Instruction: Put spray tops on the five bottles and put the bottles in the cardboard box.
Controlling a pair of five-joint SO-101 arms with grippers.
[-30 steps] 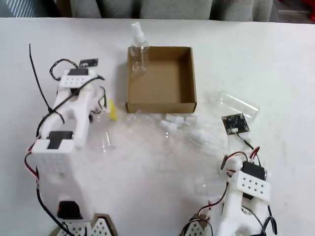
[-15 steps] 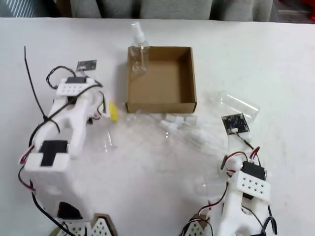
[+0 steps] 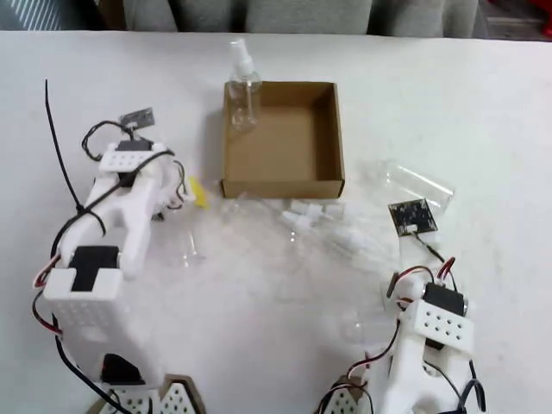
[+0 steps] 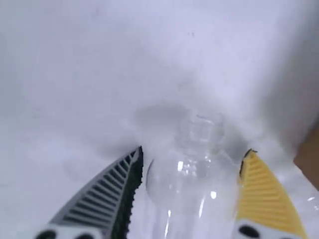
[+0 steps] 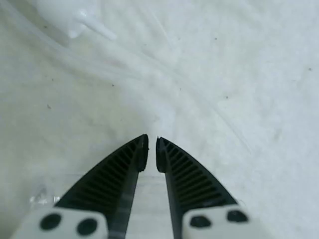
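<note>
clear uncapped bottle (image 4: 193, 179) is seen between the wide-spread jaws of the left gripper (image 4: 192, 152), on the table left of the cardboard box (image 3: 285, 185). right gripper (image 5: 152, 149) jaws are held nearly closed, nothing gripped. one capped bottle (image 3: 244, 95) is stood in the box's far left corner.

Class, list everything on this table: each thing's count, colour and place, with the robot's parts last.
cardboard box: one, brown, far middle of table.
capped bottle: one, clear with a white spray top, upright at the box's far left corner.
uncapped bottle: one, clear, within the left gripper.
lying bottle: one, clear, right of box.
spray tops: white, count unclear, before box.
table: one, white.
left gripper: grey and yellow, open.
right gripper: black, shut, over table.
</note>
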